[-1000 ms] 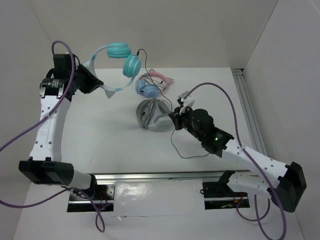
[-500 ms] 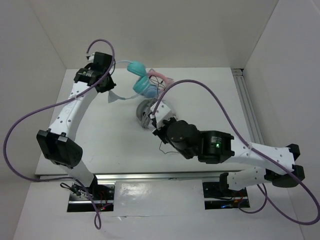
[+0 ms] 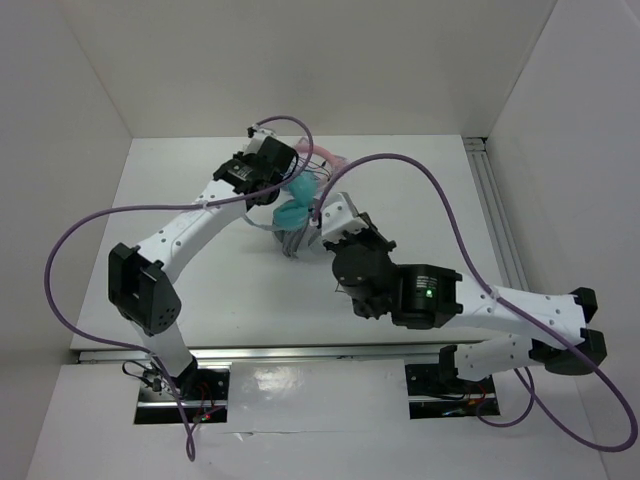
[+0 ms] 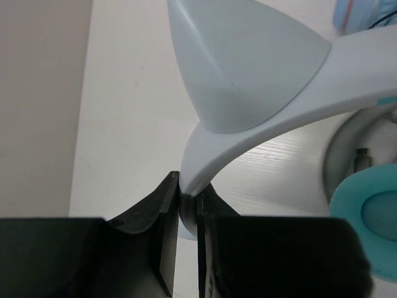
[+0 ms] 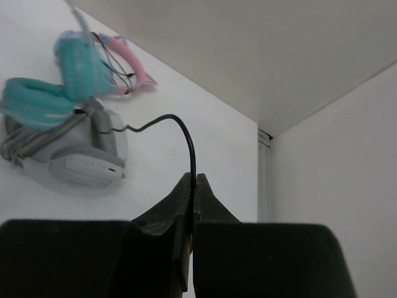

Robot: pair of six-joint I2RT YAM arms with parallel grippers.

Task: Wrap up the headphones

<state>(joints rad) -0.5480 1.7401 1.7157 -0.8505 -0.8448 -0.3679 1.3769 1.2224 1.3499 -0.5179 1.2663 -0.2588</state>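
The headphones have teal ear cups (image 3: 292,190) and a pale-blue headband with a cat-ear point (image 4: 248,68). My left gripper (image 4: 188,200) is shut on the headband and holds the pair low over the grey-and-white pair; in the top view it (image 3: 268,196) is mid-table at the back. One teal cup (image 4: 366,217) shows at the right edge. My right gripper (image 5: 193,186) is shut on the thin black cable (image 5: 188,133), which arcs from the cups (image 5: 34,102). In the top view it (image 3: 337,208) is just right of the headphones.
The grey-and-white pair (image 3: 300,238) lies under and beside the teal cups, also in the right wrist view (image 5: 74,161). The pink-banded pair (image 3: 327,160) lies just behind, tangled in cable. A metal rail (image 3: 495,210) runs along the table's right edge. White walls enclose the table.
My left arm has swung right, carrying the headphones from the back left to over the other pairs. My right gripper has moved up with the cable, close to the headphones.
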